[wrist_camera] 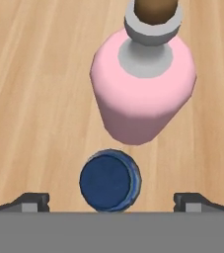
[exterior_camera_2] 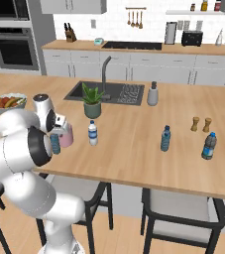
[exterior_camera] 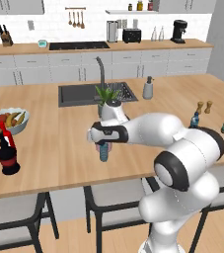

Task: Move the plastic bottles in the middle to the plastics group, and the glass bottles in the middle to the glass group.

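My gripper (wrist_camera: 111, 200) points down, open, and its fingertips (wrist_camera: 32, 200) stand on either side of the dark teal-blue plastic bottle (wrist_camera: 109, 180), apart from its cap. That bottle (exterior_camera: 104, 152) stands near the counter's front edge. Just beyond it is the squat pink glass bottle (wrist_camera: 143, 94) with a stopper, also visible in the right base view (exterior_camera_2: 67, 135). The clear-white plastic bottle (exterior_camera_2: 92, 133) with a blue cap stands a little to the right. The plastics group (exterior_camera_2: 166, 138) of blue-capped bottles is at the right. The glass group's black-and-red bottle (exterior_camera: 7, 150) stands at the far left.
A fruit bowl (exterior_camera: 7, 120) sits behind the black-and-red bottle. A potted plant (exterior_camera: 106, 96) and the sink (exterior_camera: 79, 94) lie behind the middle bottles. Two brown shakers (exterior_camera: 204, 106) stand near the plastics group. Stools (exterior_camera_2: 183, 208) are tucked under the front edge.
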